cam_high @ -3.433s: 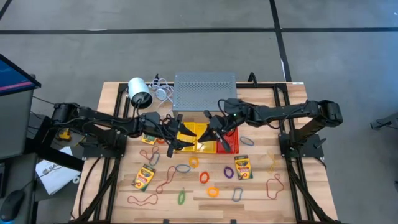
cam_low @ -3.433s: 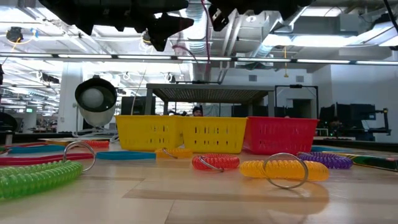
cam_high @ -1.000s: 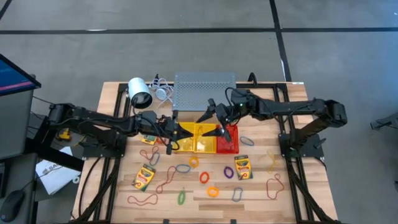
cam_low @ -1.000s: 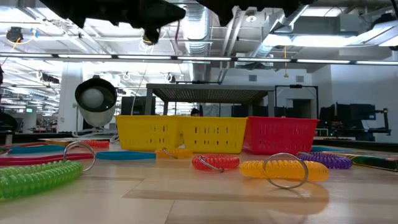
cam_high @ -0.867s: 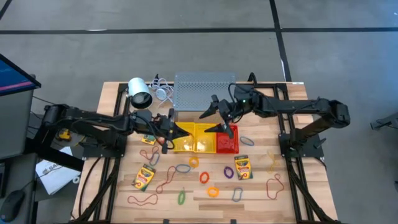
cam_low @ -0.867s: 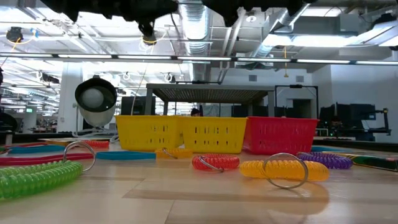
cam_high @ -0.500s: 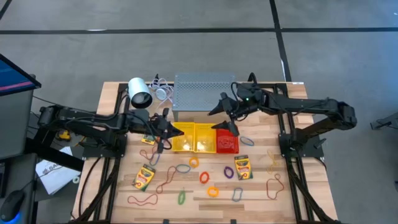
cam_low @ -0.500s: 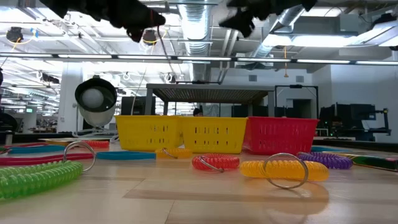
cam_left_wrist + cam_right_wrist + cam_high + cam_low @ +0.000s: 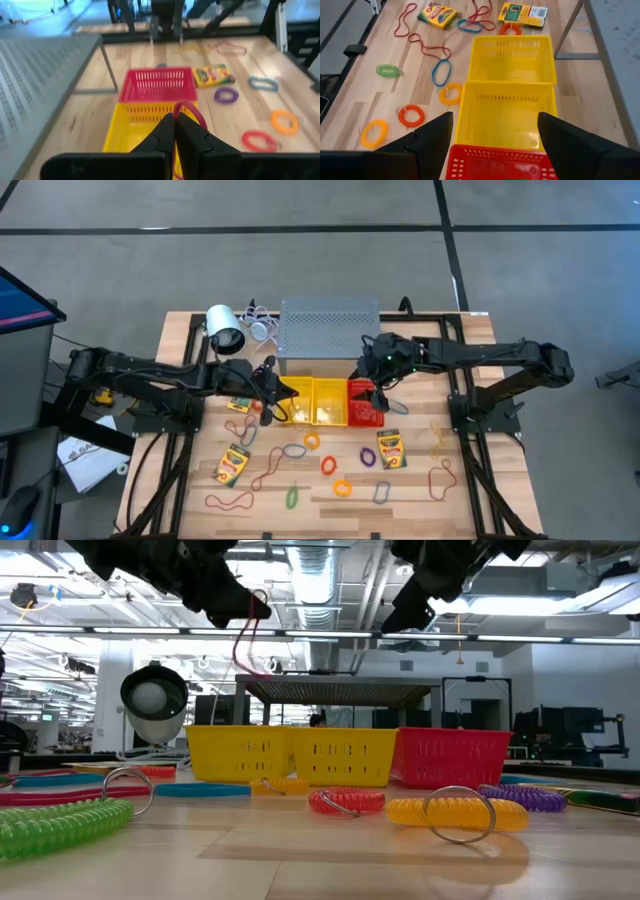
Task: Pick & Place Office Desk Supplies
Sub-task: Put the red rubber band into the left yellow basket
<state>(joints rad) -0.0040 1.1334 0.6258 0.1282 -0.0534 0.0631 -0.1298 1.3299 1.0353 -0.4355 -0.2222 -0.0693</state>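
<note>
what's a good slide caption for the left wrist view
Left gripper shut on a thin red rubber band, held above the yellow plastic basket farthest from the red plastic basket.

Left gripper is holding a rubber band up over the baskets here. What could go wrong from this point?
The left gripper pinches only the top of the rubber band, whose loop dangles near the outer edge of the left yellow basket; released here, it may snag the rim or fall outside. The open right gripper hovers over the red basket close by, so the arms could crowd each other.

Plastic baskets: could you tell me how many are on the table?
3, in a row mid-table: left yellow plastic basket, middle yellow plastic basket, right red plastic basket.
</note>
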